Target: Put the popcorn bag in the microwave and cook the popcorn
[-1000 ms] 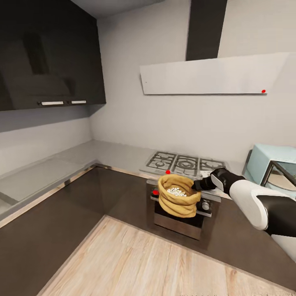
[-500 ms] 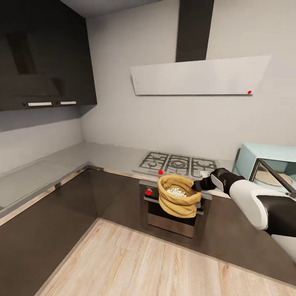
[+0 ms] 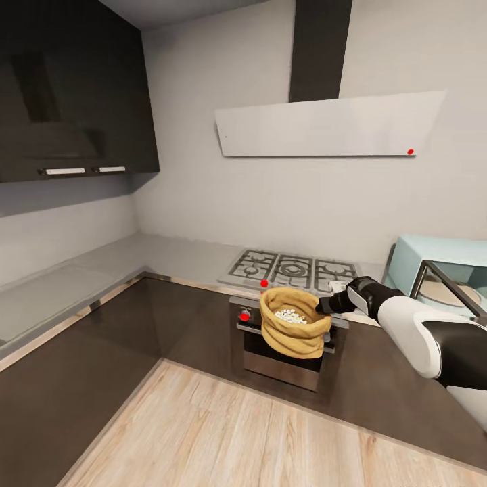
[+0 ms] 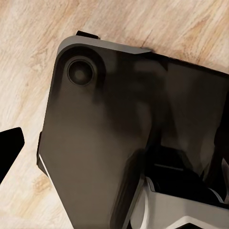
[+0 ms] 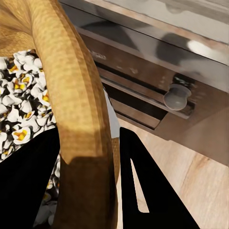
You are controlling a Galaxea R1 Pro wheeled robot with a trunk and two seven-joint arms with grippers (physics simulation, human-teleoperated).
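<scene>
Head view | your right gripper (image 3: 323, 304) still pinches the popcorn bag (image 3: 293, 330) rim | swing rightward has stopped | microwave (image 3: 439, 270) sits open beside your wrist.

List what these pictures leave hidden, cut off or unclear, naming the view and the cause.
- Microwave: head view, cut by the frame edge; knobs unseen.
- Oven: head view, front partly behind the bag.
- Right gripper: right wrist view, finger bases run past the frame edge.
- Left gripper: left wrist view, one dark finger at the edge; state unclear.
</scene>
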